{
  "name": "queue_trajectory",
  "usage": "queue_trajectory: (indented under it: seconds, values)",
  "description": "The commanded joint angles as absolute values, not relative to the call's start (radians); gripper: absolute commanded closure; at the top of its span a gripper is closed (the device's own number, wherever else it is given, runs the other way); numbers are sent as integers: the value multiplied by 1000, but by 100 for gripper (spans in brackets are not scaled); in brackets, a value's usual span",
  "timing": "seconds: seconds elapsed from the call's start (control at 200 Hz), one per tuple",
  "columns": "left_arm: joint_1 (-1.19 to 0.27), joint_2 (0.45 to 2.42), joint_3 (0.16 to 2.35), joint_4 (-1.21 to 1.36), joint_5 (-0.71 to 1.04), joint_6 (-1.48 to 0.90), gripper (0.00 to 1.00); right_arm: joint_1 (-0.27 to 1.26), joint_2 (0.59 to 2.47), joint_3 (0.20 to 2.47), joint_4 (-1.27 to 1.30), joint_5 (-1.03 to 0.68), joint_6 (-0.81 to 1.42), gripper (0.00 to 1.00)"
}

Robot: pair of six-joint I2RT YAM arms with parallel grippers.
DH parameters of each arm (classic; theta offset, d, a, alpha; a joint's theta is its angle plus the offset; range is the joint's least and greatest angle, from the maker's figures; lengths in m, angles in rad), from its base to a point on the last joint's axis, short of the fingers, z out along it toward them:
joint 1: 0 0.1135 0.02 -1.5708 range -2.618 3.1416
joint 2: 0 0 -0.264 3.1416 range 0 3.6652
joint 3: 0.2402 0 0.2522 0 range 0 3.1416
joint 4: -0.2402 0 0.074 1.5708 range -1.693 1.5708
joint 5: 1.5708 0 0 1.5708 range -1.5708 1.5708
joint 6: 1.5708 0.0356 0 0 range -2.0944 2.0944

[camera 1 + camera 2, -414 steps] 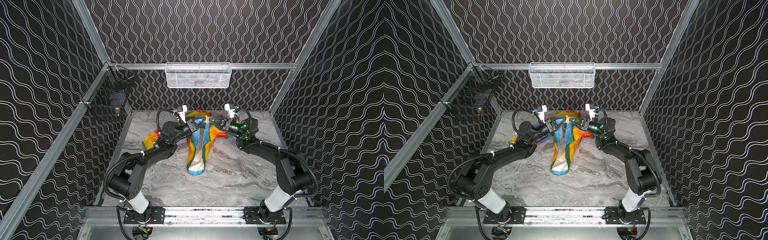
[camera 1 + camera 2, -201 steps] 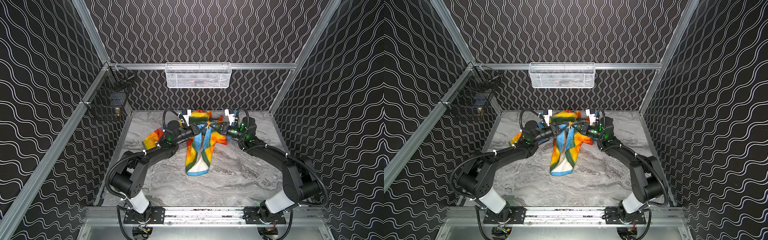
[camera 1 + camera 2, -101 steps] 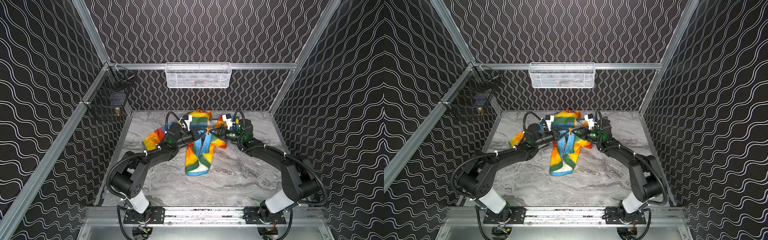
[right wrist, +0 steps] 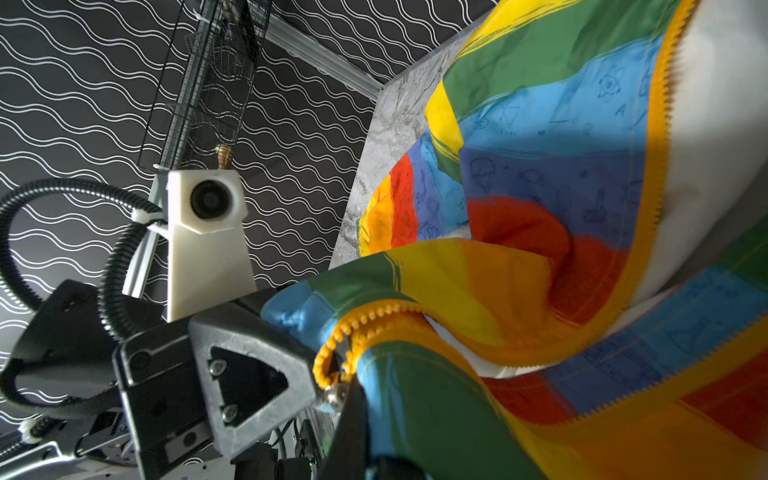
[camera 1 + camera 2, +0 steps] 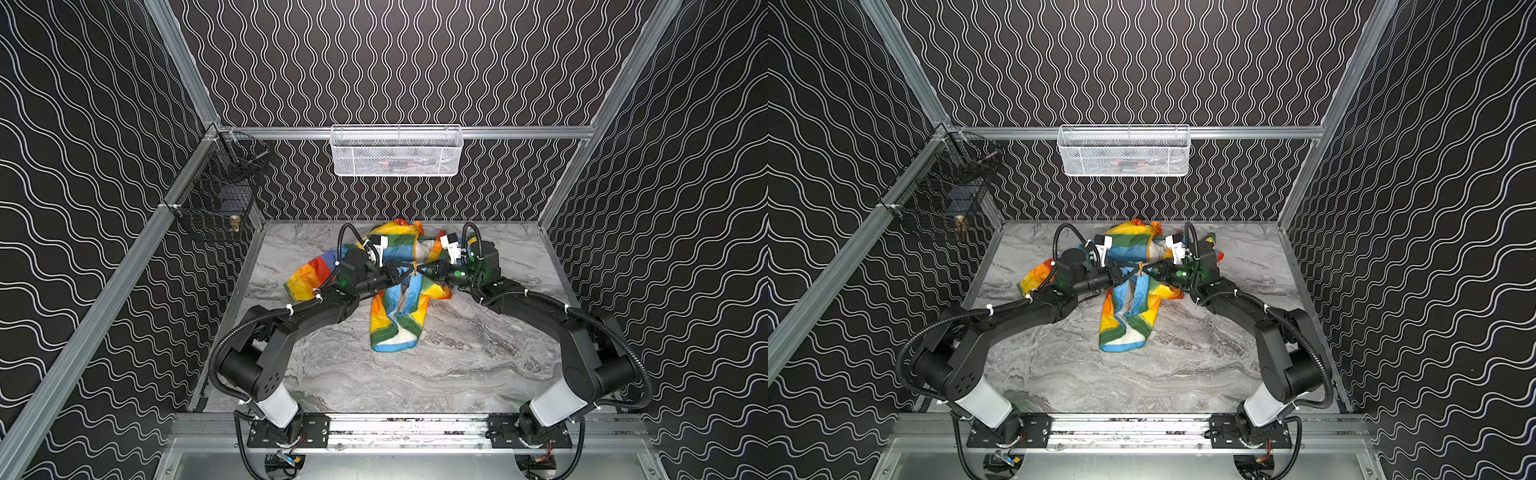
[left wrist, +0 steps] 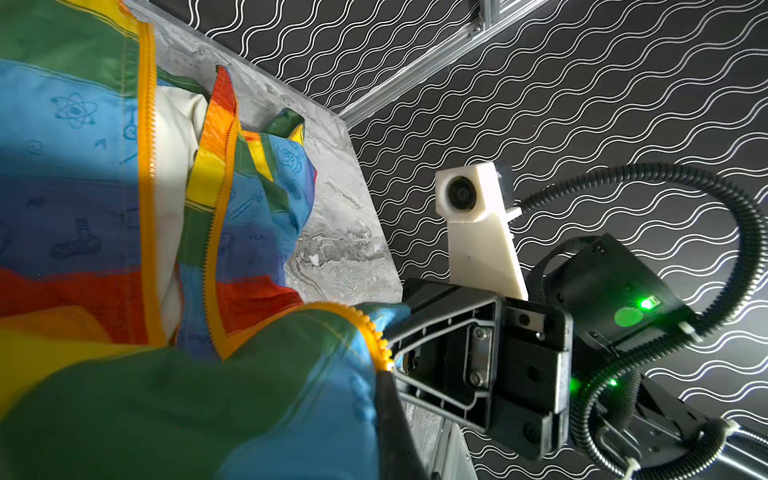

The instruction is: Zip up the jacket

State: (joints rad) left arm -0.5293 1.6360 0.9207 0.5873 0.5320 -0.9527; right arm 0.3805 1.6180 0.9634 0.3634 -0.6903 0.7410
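In both top views the jacket (image 5: 395,328) lay crumpled on the grey marbled counter (image 5: 457,365), just below the centre of the frame. Its hem trailed toward the middle and one striped sleeve (image 5: 309,276) spread out to the left. The left end effector (image 5: 404,272) and the right end effector (image 5: 429,269) met almost tip to tip over the garment's front. Each was clenched on jacket fabric at the orange zipper (image 5: 415,266). Only these views took in both whole arms and the white mesh basket (image 5: 397,151) on the back wall at upper centre. A black wire basket (image 5: 216,208) hung at the left wall.

The left wrist view gave us the detail the top views blurred. The zipper was undone, its two rows of teeth apart with white lining (image 6: 174,124) between them. Small science drawings (image 6: 75,110) were printed on the blue stripes. The right end effector faced this camera, its fingers closed on a blue-green fold beside a curled run of teeth.

The right wrist view showed the reverse. The left end effector was pinched on blue fabric right by a loop of teeth. A small shiny metal piece (image 4: 336,395) sat just beside that loop, and we could not tell whether it was the slider. Beyond lay the sleeve on the counter, with the black wire basket behind.
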Motion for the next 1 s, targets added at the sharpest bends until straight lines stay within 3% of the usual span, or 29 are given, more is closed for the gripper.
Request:
queue_trajectory:
  seconds: [0.0, 0.991]
  values:
    - [-535, 1621, 912, 515, 633, -920, 100, 386, 1629, 984, 403, -487, 730, 100]
    - [-546, 1641, 856, 482, 656, -914, 100, 416, 1684, 1079, 229, -452, 690, 100]
